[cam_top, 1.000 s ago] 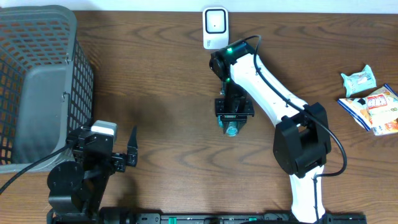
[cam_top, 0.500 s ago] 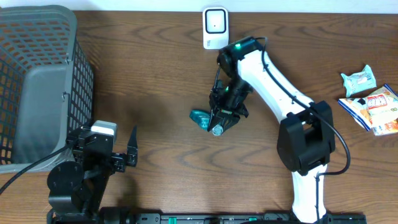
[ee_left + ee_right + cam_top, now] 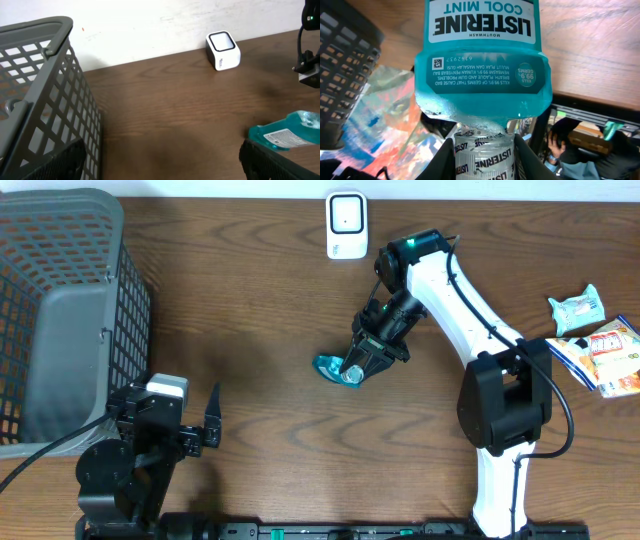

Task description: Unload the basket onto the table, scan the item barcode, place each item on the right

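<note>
Dark wooden bench [image 3: 250,300] before a pale wall. The mouthwash bottle [image 3: 333,368] hangs tilted low over mid-bench, on the near side of the scanner [image 3: 346,224] and well apart from it; whether it touches the wood cannot be told. The right tool [image 3: 358,366] is clenched on the bottle's cap. Judged: the bottle is in hand, but its presentation to the scanner is not evident here. The left tool [image 3: 165,162] gapes wide and empty beside the basket [image 3: 60,310]. Snack packets [image 3: 600,345] lie at the right edge.

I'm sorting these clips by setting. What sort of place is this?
Likely a mock shop checkout on a wooden table: a white barcode scanner, a grey shopping basket, and packaged goods, a Listerine mouthwash bottle and snack packets.
</note>
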You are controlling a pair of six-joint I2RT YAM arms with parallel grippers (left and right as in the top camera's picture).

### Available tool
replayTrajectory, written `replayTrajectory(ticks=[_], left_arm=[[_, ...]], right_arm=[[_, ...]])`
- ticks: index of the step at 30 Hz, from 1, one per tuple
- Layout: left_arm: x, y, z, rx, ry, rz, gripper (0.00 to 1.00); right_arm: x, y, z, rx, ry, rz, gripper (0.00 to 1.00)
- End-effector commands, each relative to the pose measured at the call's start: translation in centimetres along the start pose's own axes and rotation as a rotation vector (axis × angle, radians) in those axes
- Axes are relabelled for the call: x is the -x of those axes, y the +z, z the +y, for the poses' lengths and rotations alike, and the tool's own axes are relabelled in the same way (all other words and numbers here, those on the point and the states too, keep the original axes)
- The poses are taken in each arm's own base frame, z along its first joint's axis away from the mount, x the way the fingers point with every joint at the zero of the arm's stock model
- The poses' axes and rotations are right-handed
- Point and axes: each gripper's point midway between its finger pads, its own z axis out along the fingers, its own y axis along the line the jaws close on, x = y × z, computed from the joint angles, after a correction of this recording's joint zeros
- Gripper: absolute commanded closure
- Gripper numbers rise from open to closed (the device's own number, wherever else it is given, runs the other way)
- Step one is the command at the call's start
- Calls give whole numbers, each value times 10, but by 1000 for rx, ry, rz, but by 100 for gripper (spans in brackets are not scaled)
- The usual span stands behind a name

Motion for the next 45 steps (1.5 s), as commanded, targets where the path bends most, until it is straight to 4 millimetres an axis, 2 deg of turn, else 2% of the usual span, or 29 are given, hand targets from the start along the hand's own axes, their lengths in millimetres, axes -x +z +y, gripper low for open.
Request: replayTrajectory(ticks=[1,7,13,16,21,28,34,42,45], left_arm=[[4,-1,-2,-12,-8,-12,2],[3,-1,-2,-12,-8,-11,2],[3,-1,-2,-12,-8,-11,2],[4,-1,-2,-12,-8,-12,2],[3,-1,-2,-12,-8,-11,2],[3,-1,-2,-12,-8,-11,2],[3,-1,-2,-12,-8,-11,2],[3,-1,-2,-12,-8,-11,2],[3,-1,-2,-12,-8,-11,2]], right_arm=[[-12,-7,21,93,-2,22,92],[-7,-9,13,63,100,3,87],[2,-20,3,66,178,-24,85],[7,-27,-1,84,209,-34,81],[19,-42,-15,95,268,-68,74],[32,-53,-40,34,378,-134,75],[32,-56,-41,48,381,-134,83],[19,-59,-26,87,274,-131,84],[13,-65,-27,69,254,-169,84]])
